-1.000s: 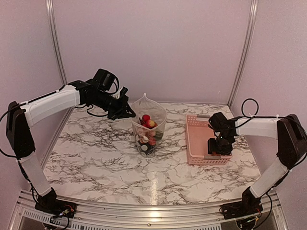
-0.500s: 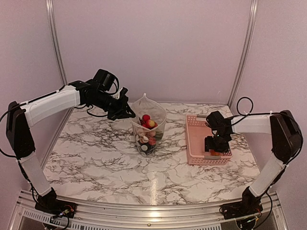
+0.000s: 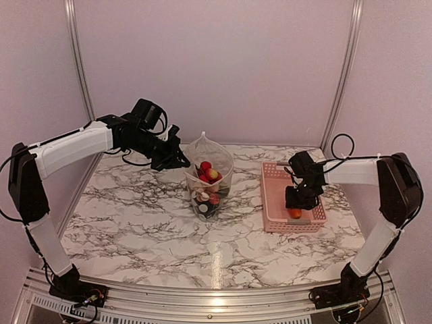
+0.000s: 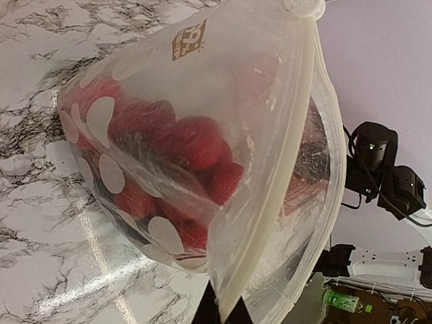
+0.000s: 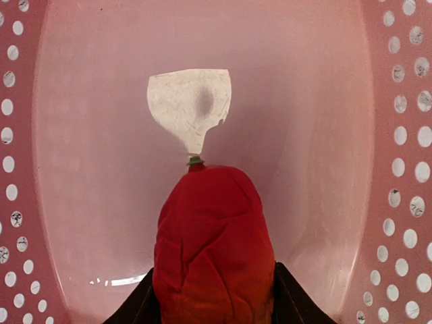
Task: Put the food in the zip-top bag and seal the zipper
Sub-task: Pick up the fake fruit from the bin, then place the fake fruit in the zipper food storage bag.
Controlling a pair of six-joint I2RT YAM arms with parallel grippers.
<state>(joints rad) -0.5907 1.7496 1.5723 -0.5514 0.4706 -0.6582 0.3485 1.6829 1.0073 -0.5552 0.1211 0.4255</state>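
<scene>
Lab test cell, plain lilac wall panels (image 3: 216,67), aluminium frame posts (image 3: 344,67), marble-print tabletop (image 3: 135,223)

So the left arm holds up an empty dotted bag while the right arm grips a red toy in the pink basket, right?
Not quite. The dotted bag is not empty: the left wrist view shows red toy food inside it. The rest holds, with a red toy gripped in the pink basket.

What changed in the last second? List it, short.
The right gripper shifted left inside the basket, toward the bag. A red toy now shows clamped between its fingers. The left gripper stayed pinching the bag's rim, and the bag is still upright with food inside.
</scene>
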